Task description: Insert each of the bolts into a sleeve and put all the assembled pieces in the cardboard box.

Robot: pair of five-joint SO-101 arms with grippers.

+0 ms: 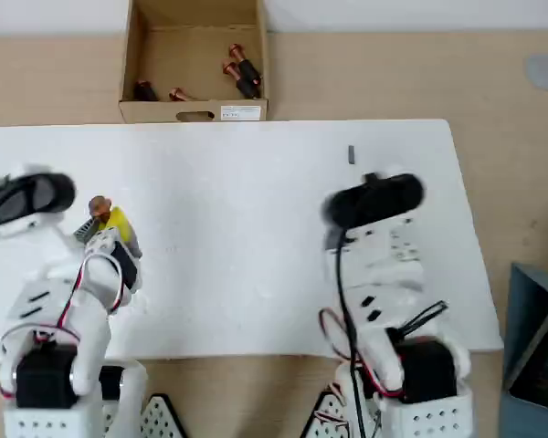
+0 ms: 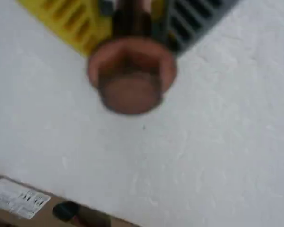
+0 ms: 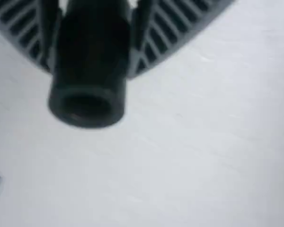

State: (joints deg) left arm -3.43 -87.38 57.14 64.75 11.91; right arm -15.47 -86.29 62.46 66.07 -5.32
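**Bolt and sleeve both gripped, box waiting at the far edge**

I see the copper bolt [image 2: 131,78] clamped in my left pincer [image 2: 132,19], its head sticking out toward the camera, over the white sheet [image 1: 256,255]. The black sleeve [image 3: 87,90] is gripped in my right pincer [image 3: 92,28], open end facing outward, over the same sheet. The two arms stand well apart. Beyond the sheet's far edge, on the tan surface [image 1: 393,73], the cardboard box [image 1: 131,64] holds several copper-and-black pieces [image 1: 240,71].
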